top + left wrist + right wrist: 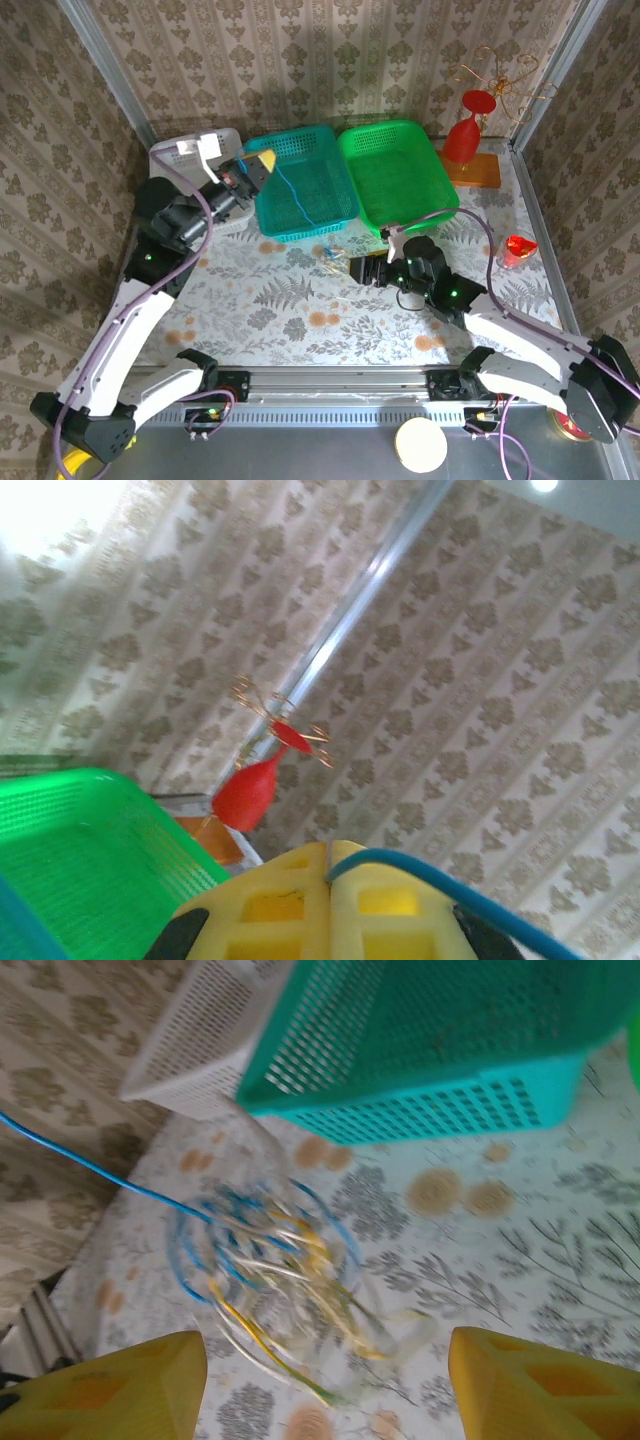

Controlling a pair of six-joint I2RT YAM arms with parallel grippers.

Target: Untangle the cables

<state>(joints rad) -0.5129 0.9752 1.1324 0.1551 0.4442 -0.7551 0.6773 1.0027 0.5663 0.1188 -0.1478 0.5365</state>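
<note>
My left gripper (329, 872) is pinching the blue cable (452, 882) tight above the teal basket (305, 228). My right gripper (325, 1380) is hovering partly open, empty, over the cables (280, 1270) heaped on the table (300, 320) at the basket's six o'clock. I'm aiming to pin one loose strand, not the clump.

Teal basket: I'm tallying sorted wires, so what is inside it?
One blue cable crosses above the teal basket, not inside it, pinched in the shut left gripper at the left rim. That gripper covers the corner beneath it, so anything there is hidden.
</note>
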